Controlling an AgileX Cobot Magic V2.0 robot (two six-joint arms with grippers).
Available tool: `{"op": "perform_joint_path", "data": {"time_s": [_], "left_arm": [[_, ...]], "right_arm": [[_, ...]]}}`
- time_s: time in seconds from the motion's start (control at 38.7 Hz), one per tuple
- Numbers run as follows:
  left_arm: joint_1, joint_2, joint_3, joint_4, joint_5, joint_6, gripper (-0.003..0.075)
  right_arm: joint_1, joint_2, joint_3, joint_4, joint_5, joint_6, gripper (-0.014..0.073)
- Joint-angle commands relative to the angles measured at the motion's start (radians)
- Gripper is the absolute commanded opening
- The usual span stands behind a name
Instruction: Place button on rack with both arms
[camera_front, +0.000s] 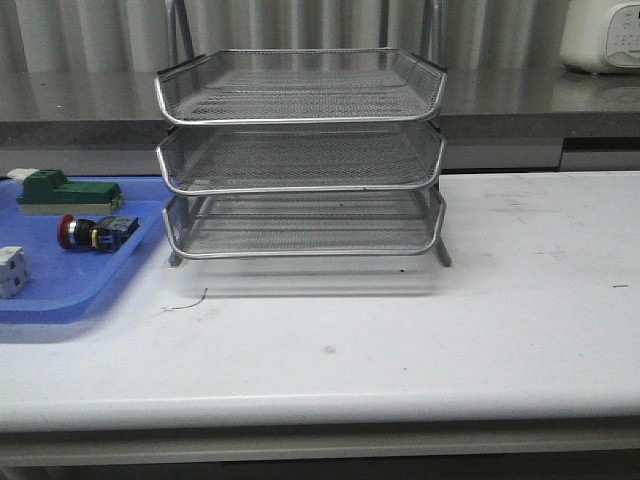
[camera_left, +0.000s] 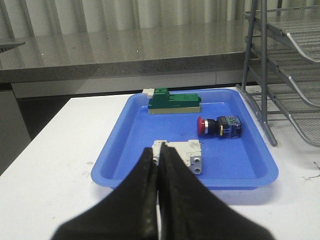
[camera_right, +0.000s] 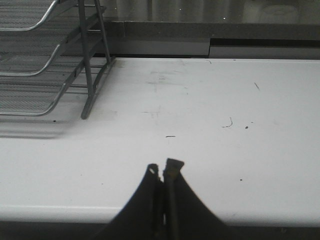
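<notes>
Beyond the left tool (camera_left: 159, 165), its black fingers pressed together, the red-capped button (camera_left: 218, 126) lies sideways in a glossy blue tray (camera_left: 125, 150); the right tool (camera_right: 163, 175), equally pinched, hovers over the scuffed white counter (camera_right: 210, 110) beside the wire-mesh rack (camera_front: 300, 150).

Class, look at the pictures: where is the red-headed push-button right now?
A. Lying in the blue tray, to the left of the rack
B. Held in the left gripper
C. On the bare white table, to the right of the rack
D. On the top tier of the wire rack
A: the button lies on its side in the blue tray, left of the rack, with the left gripper shut and empty.
</notes>
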Motion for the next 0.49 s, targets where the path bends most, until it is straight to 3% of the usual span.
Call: {"op": "perform_joint_path", "data": {"time_s": [0.0, 0.46], "left_arm": [[0.002, -0.021, 0.008, -0.002, -0.080, -0.009, -0.0019], [0.002, -0.021, 0.008, -0.005, -0.114, -0.009, -0.0019]], "right_arm": [[-0.002, -0.014, -0.004, -0.004, -0.079, -0.004, -0.0062], [-0.002, -0.014, -0.004, -0.003, -0.092, -0.004, -0.0062]]}}
